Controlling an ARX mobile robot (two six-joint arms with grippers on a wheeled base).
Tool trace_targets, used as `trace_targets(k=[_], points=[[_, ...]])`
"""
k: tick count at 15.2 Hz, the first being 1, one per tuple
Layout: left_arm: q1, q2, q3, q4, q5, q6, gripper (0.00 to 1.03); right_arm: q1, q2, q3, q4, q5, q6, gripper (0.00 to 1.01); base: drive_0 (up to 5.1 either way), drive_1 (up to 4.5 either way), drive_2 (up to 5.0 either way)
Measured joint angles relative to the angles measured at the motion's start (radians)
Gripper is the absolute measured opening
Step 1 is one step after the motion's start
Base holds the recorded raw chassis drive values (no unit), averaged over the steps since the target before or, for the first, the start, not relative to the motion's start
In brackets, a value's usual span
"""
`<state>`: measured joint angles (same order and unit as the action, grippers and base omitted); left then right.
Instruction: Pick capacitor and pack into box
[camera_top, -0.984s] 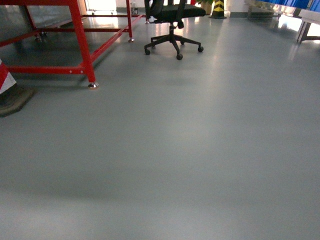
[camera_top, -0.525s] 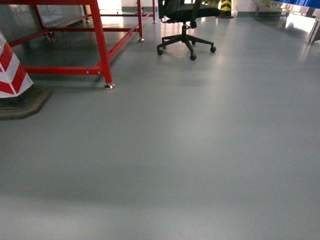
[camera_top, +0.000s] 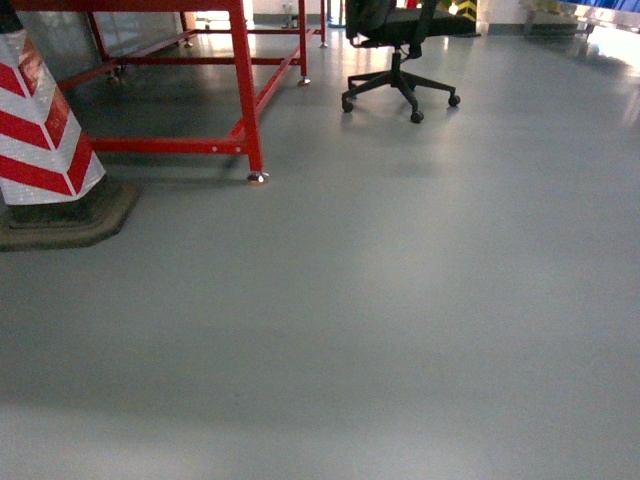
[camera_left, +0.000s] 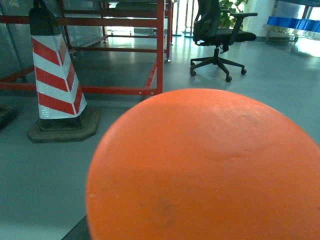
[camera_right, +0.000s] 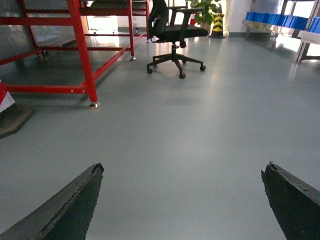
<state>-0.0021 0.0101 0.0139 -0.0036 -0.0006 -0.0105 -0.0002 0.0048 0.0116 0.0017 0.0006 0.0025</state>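
The capacitor (camera_left: 210, 170) fills the lower part of the left wrist view as a big orange round face, very close to the camera. My left gripper is shut on it and almost wholly hidden behind it. Only a dark sliver of one finger (camera_left: 76, 233) shows at the bottom left. In the right wrist view my right gripper (camera_right: 183, 169) is open, its two dark fingertips far apart over bare grey floor with nothing between them. The box is out of view. Neither gripper shows in the head view.
A red metal frame (camera_top: 245, 100) stands on the grey floor at the far left. Beside it is a red-and-white striped cone (camera_top: 45, 130) on a dark base. A black office chair (camera_top: 400, 50) stands further back, with blue bins (camera_right: 272, 19) at the far right.
The head view has swung left. The red frame and chair have slid rightward in it, and the striped cone has come further into view at the left edge.
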Motion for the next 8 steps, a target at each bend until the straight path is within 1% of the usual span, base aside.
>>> trace_targets(k=[5,8], points=[[0.0,0.0,0.0,-0.002,0.001,0.0,0.44,0.0,0.0,0.0,-0.009,0.0,0.0,0.98,-4.9,3.35,1.5],[0.0,0.0,0.0,-0.003,0.0,0.0,0.44,0.0,0.0,0.0,-0.006,0.0,0.0,0.98,-5.0,2.37,2.4]])
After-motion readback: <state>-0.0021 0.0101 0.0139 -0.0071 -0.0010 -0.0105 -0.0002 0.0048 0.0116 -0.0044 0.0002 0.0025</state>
